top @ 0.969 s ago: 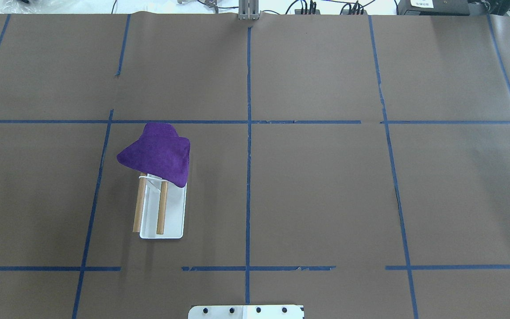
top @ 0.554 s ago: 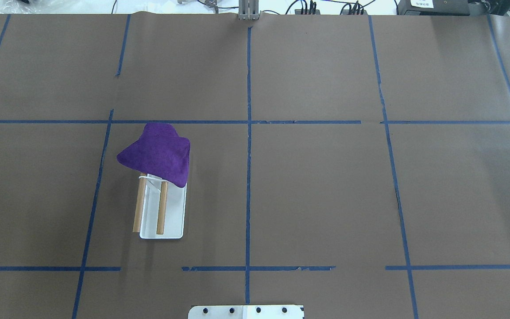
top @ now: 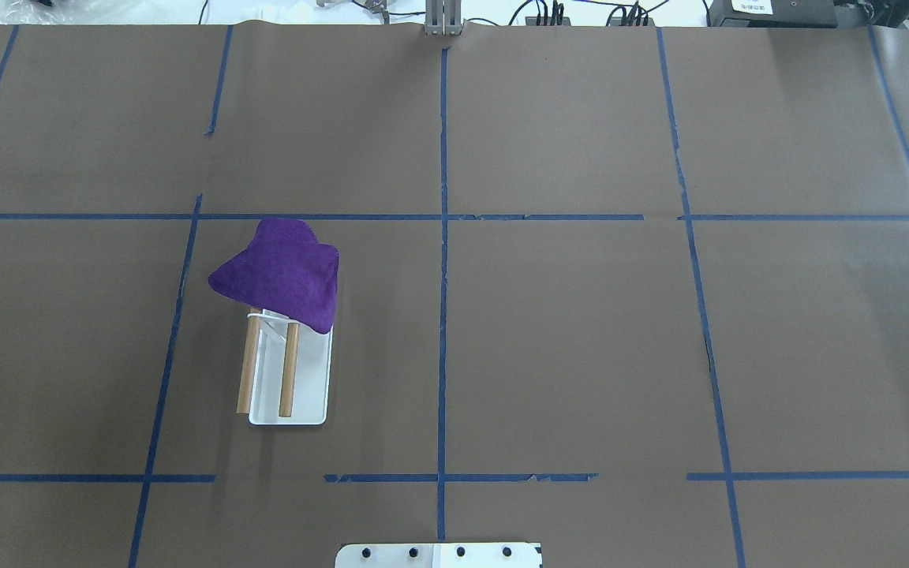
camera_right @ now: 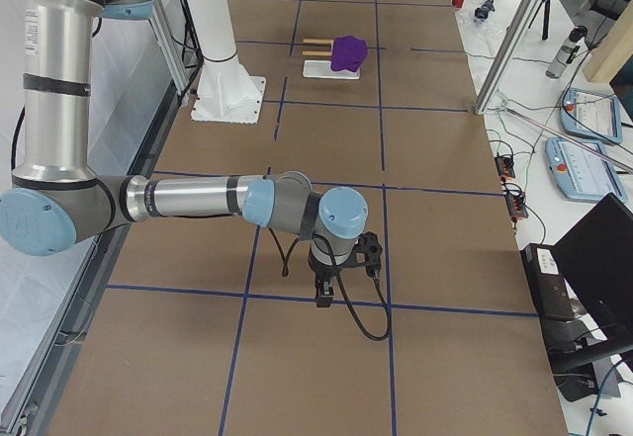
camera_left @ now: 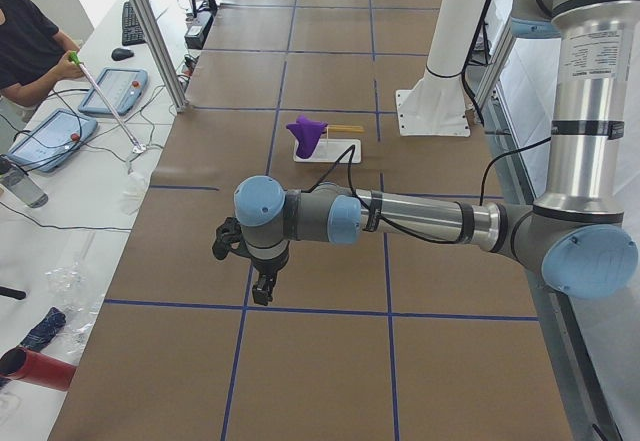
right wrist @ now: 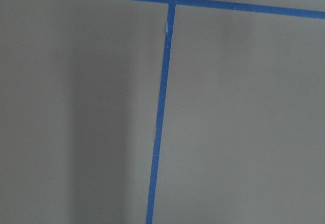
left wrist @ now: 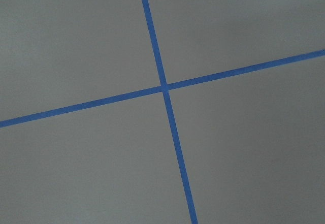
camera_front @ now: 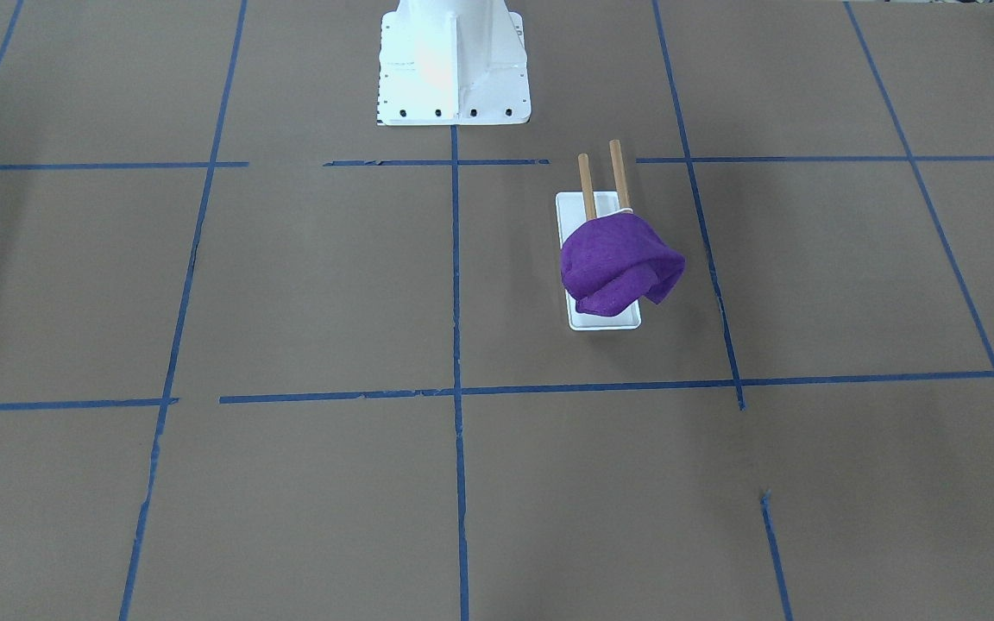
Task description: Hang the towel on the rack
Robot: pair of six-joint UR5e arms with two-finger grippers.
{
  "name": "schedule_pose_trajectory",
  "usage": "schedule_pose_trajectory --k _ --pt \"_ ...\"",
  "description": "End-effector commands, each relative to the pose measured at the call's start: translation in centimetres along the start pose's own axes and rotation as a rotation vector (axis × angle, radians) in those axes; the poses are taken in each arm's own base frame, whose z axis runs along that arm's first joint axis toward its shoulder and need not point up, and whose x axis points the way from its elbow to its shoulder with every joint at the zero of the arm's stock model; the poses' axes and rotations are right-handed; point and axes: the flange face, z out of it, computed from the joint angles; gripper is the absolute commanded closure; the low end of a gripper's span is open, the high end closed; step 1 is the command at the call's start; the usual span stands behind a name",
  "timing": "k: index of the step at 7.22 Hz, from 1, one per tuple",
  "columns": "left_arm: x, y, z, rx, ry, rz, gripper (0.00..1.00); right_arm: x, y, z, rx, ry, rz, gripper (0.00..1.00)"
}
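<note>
Towel (top: 281,276) stays bunched over the rack (top: 308,386), unmoved, task seemingly done; left fingers (camera_left: 263,289) and right fingers (camera_right: 323,296) retreated, both empty, open or closed impossible to tell.

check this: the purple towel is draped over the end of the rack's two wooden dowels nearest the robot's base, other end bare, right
Not quite. The towel is draped over the end of the rack farthest from the robot base. The bare end is the one pointing toward the base. The exterior front-facing view shows this.
</note>
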Motion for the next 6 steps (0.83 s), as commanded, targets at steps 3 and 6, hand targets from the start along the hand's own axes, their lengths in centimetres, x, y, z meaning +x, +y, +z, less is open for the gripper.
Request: schedule_pose_trajectory --k 3,6 --pt "-0.1 -0.4 0.3 -0.003 -0.008 0.004 0.00 0.5 -0.5 1.1 0.004 0.016 -0.022 0.00" --pt "0.6 -0.7 -0.3 0.010 -0.010 0.024 0.00 0.7 -1.0 1.1 0.049 0.027 -0.033 0.00"
